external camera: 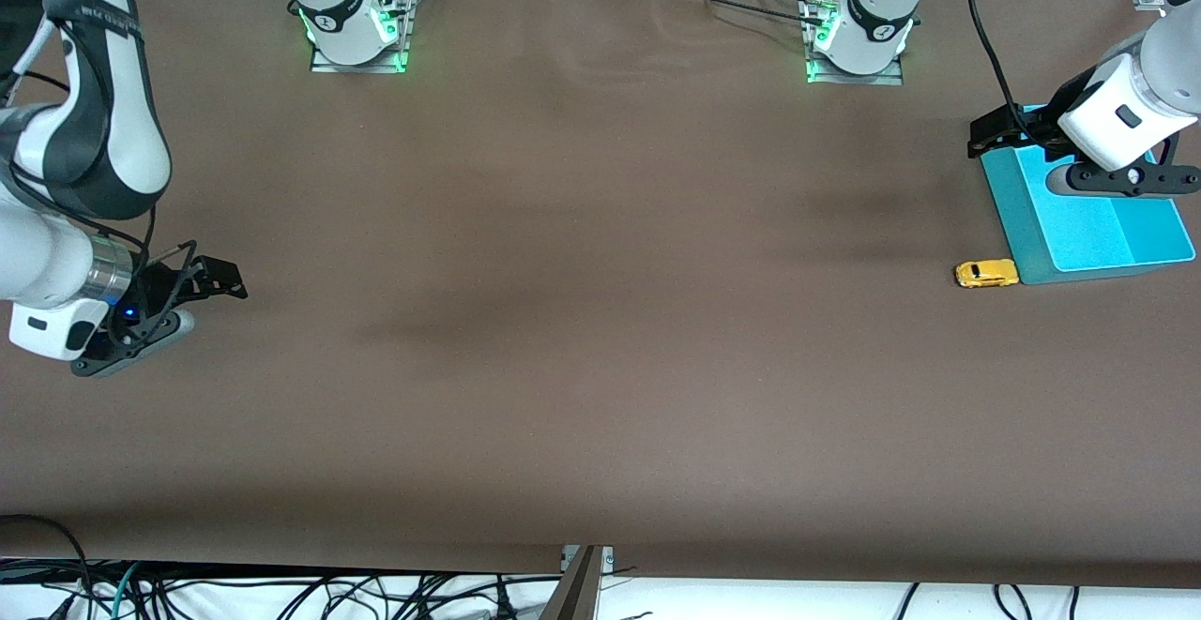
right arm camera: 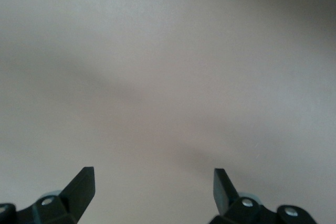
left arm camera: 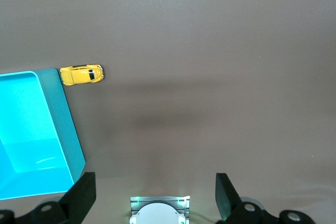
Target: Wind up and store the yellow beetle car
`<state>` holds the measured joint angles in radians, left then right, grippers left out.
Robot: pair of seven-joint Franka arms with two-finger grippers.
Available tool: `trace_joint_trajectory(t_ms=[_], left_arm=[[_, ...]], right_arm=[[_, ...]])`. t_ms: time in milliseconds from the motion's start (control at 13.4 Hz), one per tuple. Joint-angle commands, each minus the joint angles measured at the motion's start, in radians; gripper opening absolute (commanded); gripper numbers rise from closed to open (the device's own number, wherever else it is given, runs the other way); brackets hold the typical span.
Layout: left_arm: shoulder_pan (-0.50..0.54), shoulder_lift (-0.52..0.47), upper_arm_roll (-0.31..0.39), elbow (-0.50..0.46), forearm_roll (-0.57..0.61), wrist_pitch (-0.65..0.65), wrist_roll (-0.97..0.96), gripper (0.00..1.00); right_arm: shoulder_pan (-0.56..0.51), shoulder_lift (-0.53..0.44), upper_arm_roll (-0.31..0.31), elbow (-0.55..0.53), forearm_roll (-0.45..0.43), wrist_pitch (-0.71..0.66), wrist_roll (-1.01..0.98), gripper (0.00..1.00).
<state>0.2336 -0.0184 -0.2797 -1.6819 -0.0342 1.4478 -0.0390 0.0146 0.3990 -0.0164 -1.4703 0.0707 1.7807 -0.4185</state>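
at the left arm's end of the table: that's where everything in play sits
yellow beetle car: tiny thing on its wheels on the brown table, just beside the corner of the teal tray that's nearest the front camera, on the side toward the right arm's end. looks like it's touching the rim or a hair off it, can't say which
tray: shallow, teal, nothing in it that i can see
left claw: up in the air over the tray's edge farthest from the front camera, jaws spread wide, holding nothing. the left wrist view shows both fingers apart, with the car well out ahead of them
right claw: low over bare table at the right arm's end, jaws also wide and empty. this arm is moving
step in hand: my read is the very start, car not touched, not wound, not stored
next move: probably the left claw comes over and down on the car. it's way smaller than the claw and tucked by the rim, so a finger could catch the tray wall
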Motion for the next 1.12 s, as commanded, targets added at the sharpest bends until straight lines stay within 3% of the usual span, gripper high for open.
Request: trace_joint_trajectory(t_ms=[0,298,521,894,1043], left_arm=[[0.004,-0.005,-0.006,0.007,-0.009,-0.014,-0.010,1.00],[0.004,-0.003,-0.006,0.007,-0.007,-0.014,-0.010,1.00],[0.006,-0.003,-0.004,-0.005,-0.009,-0.014,-0.009,1.00],[0.004,-0.003,-0.010,0.004,-0.009,-0.023,-0.015,1.00],[0.006,-0.003,-0.010,0.002,-0.009,-0.023,-0.013,1.00]], right_arm=[[0.011,-0.046,0.001,0.025,0.004,-0.076,0.173,1.00],[0.019,-0.103,0.021,0.025,0.000,-0.171,0.389,1.00],[0.018,-0.143,0.020,0.024,-0.003,-0.217,0.397,1.00],[0.016,-0.176,0.021,0.024,-0.136,-0.205,0.397,1.00],[0.015,-0.183,0.024,0.022,-0.149,-0.196,0.399,1.00]])
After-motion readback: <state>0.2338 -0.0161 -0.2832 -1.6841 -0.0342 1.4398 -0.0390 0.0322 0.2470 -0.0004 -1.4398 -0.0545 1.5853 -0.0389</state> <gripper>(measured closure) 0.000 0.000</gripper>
